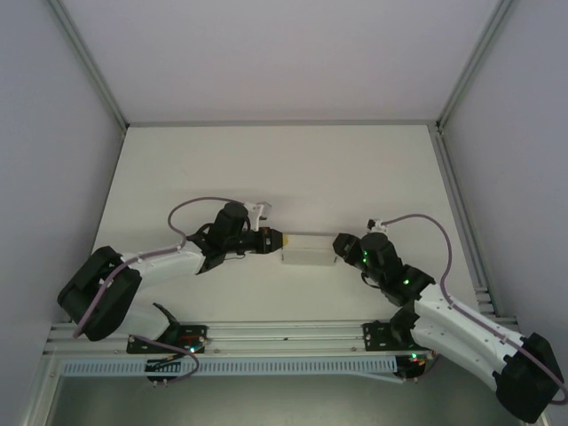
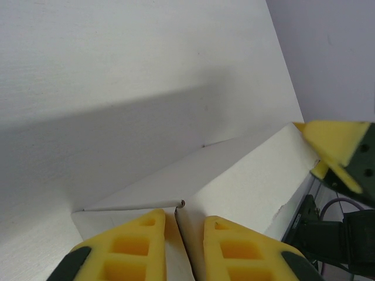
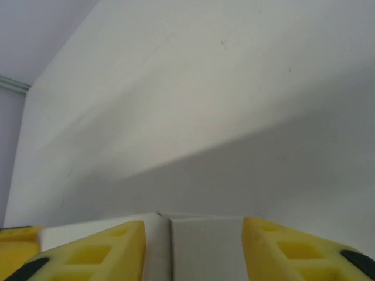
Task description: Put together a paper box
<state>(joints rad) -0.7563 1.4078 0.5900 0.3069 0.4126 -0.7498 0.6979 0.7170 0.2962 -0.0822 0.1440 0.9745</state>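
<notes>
The paper box (image 1: pixel 306 251) is a pale white card body lying lengthwise between my two grippers at mid-table. My left gripper (image 1: pixel 277 240) meets its left end. In the left wrist view its yellow fingers (image 2: pixel 126 246) stand close together with a creased panel edge of the box (image 2: pixel 246 175) pinched between them. My right gripper (image 1: pixel 338 247) meets the box's right end. Its fingers (image 3: pixel 275 246) stand wider, and the box's end panel (image 3: pixel 205 246) sits in the gap as they close. One right finger (image 2: pixel 334 143) shows past the box's far corner.
The white table (image 1: pixel 284 169) runs open behind the box to the back wall. Grey enclosure walls and metal posts (image 1: pixel 457 89) close in both sides. A rail with cable tray (image 1: pixel 284 359) runs along the near edge by the arm bases.
</notes>
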